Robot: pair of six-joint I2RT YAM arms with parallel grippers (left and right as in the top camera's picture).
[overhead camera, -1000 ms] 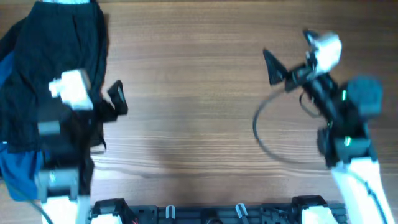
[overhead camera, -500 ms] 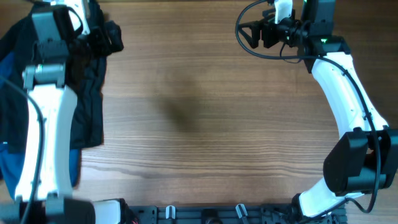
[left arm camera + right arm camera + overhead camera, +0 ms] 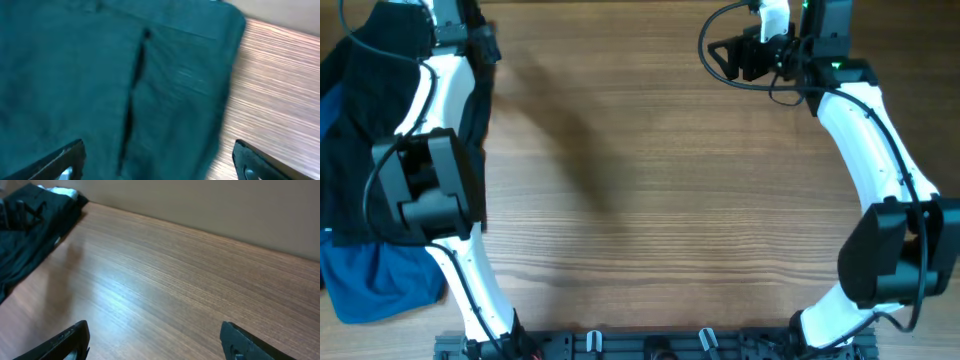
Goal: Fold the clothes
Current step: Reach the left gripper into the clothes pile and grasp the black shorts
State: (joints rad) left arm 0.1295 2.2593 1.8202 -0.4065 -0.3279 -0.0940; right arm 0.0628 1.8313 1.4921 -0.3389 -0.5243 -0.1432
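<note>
Left gripper [image 3: 157, 161] spread wide and empty above the heap; folding not yet begun.
Its fingers hang close over the black shorts [image 3: 360, 70], which lie rumpled at the left edge of the table [image 3: 640, 200], partly on top of a bright blue garment [image 3: 375, 285]. No fold shows, so the whole job looks undone: grasp, spread flat mid-table, then fold. Right gripper [image 3: 718, 55] hovers over bare wood at the far right, jaws apart, holding nothing.

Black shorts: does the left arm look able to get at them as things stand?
Probably yes. In the left wrist view the left gripper hangs open right above the black shorts, and nothing lies between them.
</note>
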